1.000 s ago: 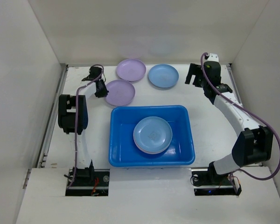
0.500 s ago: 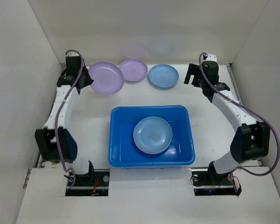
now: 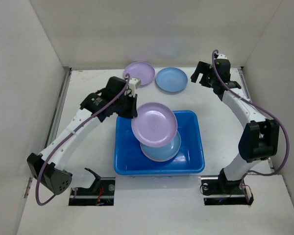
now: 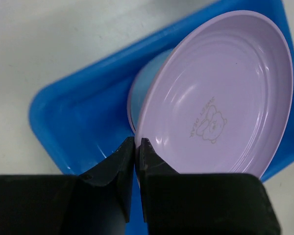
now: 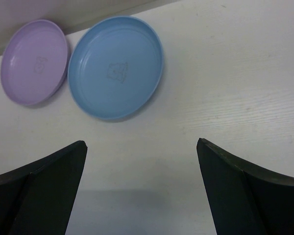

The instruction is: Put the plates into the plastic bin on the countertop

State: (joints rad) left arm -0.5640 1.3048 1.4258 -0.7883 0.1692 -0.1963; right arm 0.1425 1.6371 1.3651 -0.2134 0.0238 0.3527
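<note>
My left gripper [image 4: 136, 147] pinches the rim of a lilac plate [image 4: 220, 93], held tilted over the blue bin [image 4: 68, 112] and the pale blue plate [image 4: 142, 85] inside. My right gripper [image 5: 140, 143] is spread wide; a second blue plate [image 5: 115, 66] and a second lilac plate [image 5: 34, 61] lie on the table [image 5: 225, 88] ahead of it.

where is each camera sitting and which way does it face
Top: above and behind the arms, facing down on the countertop; both arms show, bases at the bottom.
Left wrist: on the left arm, facing down past the left hand, shut on a lilac plate over the bin.
Right wrist: on the right arm, facing down toward the back wall past the open right hand, at a blue plate and a second lilac plate.
Shared: top and left wrist both show the held plate and bin.
</note>
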